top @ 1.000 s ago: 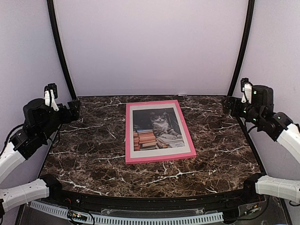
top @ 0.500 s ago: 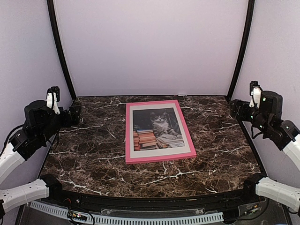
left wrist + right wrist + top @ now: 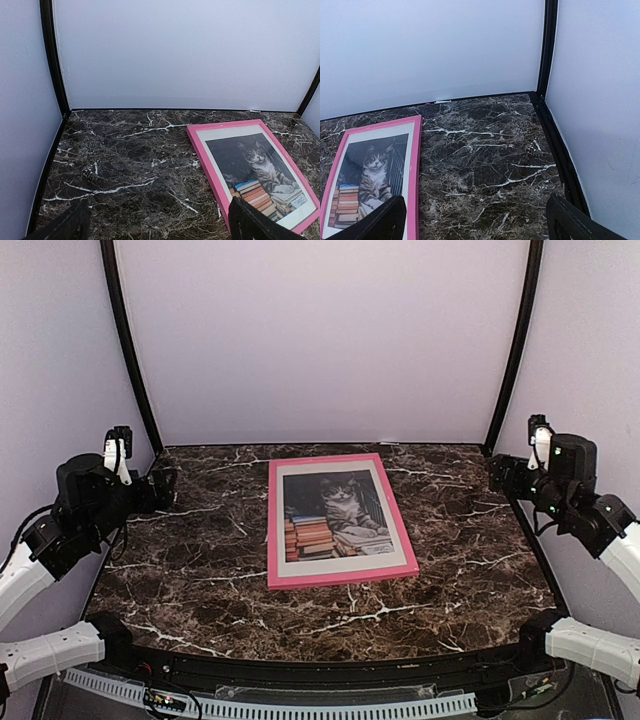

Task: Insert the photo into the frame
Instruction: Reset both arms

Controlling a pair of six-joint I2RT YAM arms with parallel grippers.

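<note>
Found the frame (image 3: 345, 576), the photo (image 3: 335, 516) inside, between left hand (image 3: 159, 482) and right hand (image 3: 497, 472), both spread empty, long axis crossing their line, slightly nearer right.

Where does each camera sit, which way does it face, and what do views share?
Top external: high behind the near edge, looking down on the table, frame, photo; left arm and right arm at the sides.
Left wrist: left table edge, facing the back wall and frame; own open jaws below.
Right wrist: right edge, facing likewise; own open jaws below.
Shared: the framed photo.
</note>
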